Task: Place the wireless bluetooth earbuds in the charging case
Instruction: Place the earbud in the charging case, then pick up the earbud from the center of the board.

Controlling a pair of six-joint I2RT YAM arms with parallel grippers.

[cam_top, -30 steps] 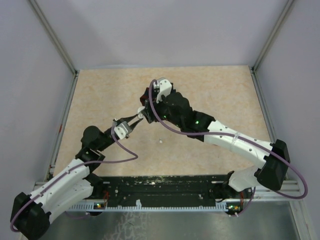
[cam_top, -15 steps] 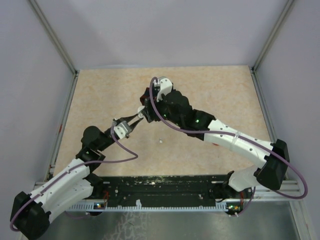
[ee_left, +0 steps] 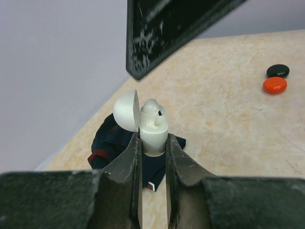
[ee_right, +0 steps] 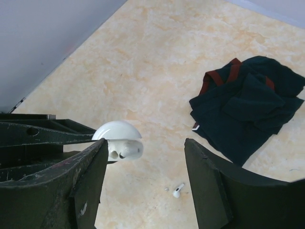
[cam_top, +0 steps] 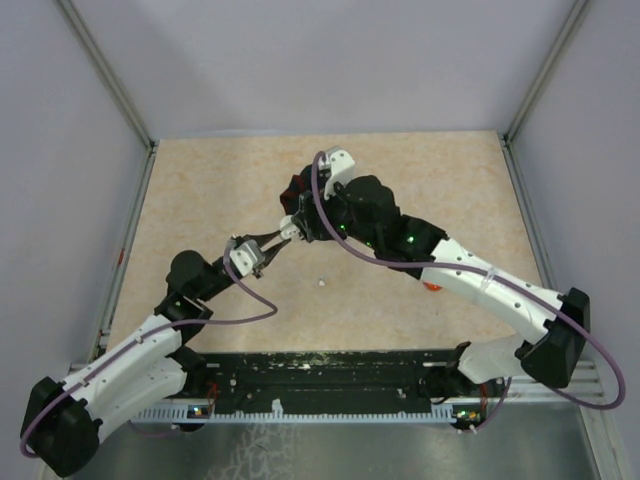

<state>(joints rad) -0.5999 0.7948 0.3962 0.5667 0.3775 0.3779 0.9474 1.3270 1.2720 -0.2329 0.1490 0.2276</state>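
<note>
Change noted: against the earlier top view, we record the right arm swung toward 2 o'clock, its wrist drawn off the case and its jaws wider. The left arm is in the same place.

1. Left end effector (ee_left: pixel 152 143): pressed together on the lower body of the charging case (ee_left: pixel 153 136). It holds the case upright above the tabletop (cam_top: pixel 420 200), near mid-table. We judge this grip is meant to keep the sockets facing up and steady for loading.
2. Charging case, white: lid hinged open toward 9 o'clock in the left wrist view, leaving the mouth unobstructed.
3. Seated earbud (ee_left: pixel 153 110), white: it appears to sit in one socket, head showing above the rim. We cannot tell whether it is fully home.
4. Right end effector (ee_right: pixel 146 141): spread, holding nothing, just beside the case. We judge it has let go after a placement.
5. Loose earbud (ee_right: pixel 177 191), white: on the tabletop at about 5 o'clock from the case, well apart from it. This appears to be the next pick.
6. Cloth (ee_right: pixel 248 105), navy with red trim: crumpled at 12 o'clock from the case, partly under the right wrist.
7. Red disc (ee_left: pixel 275 85) and black disc (ee_left: pixel 278 70): touching or nearly so, at about 4 o'clock from the case.
</note>
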